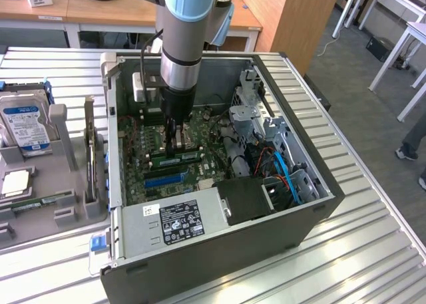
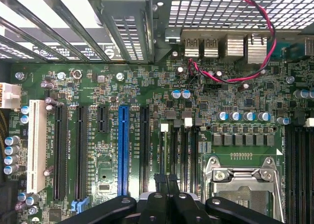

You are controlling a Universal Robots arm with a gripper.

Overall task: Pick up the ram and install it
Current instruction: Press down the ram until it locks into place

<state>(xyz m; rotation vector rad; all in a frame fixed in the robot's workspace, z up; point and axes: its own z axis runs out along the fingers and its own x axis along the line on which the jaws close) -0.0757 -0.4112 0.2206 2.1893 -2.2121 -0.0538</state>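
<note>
Ram (image 1: 174, 156) seated flat in a motherboard (image 2: 147, 91) slot directly beneath the closed gripper (image 1: 174, 139), which presses on its top edge inside the computer case (image 1: 219, 264); installation near complete.

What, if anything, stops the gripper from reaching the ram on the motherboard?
Probably nothing. The case is open, and the gripper stands right over the ram; the cables lie toward the exterior view's right.
</note>
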